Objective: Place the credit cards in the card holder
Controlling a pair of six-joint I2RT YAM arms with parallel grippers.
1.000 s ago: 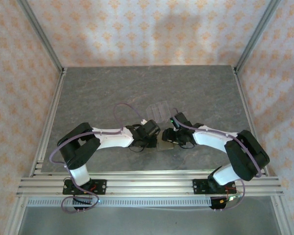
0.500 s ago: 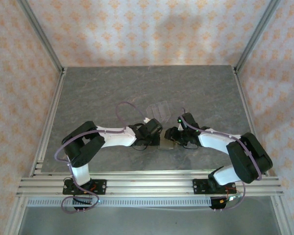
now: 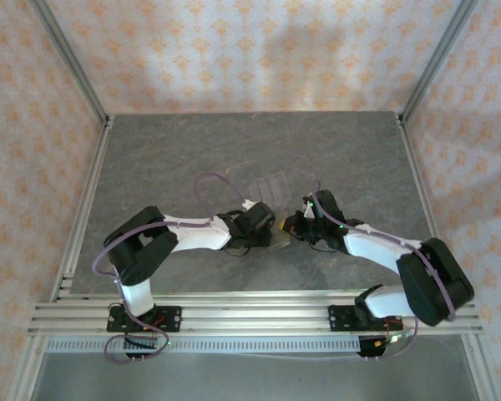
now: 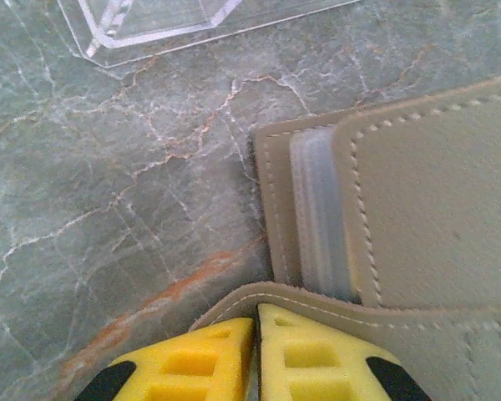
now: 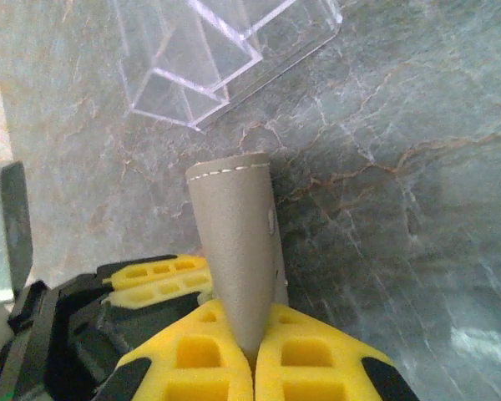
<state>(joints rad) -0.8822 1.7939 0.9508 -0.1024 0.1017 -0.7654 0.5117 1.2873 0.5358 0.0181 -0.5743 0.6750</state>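
Right gripper (image 5: 250, 338) pinched tight on the card holder (image 5: 234, 242): tan stitched flap, leathery, standing upright. Left gripper (image 4: 256, 324) closed on its near edge. Holder lies on veined grey table (image 4: 108, 209), near clear plastic stand (image 5: 209, 50).

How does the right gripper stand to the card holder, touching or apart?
Touching. The right wrist view shows the right gripper shut on a flap of the card holder, which rises out of its closed grip.

Holder (image 3: 280, 241) on table (image 3: 167, 159) between left gripper (image 4: 256, 351) at its left and right gripper (image 5: 252, 355) at its right, stand (image 3: 271, 187) just behind.
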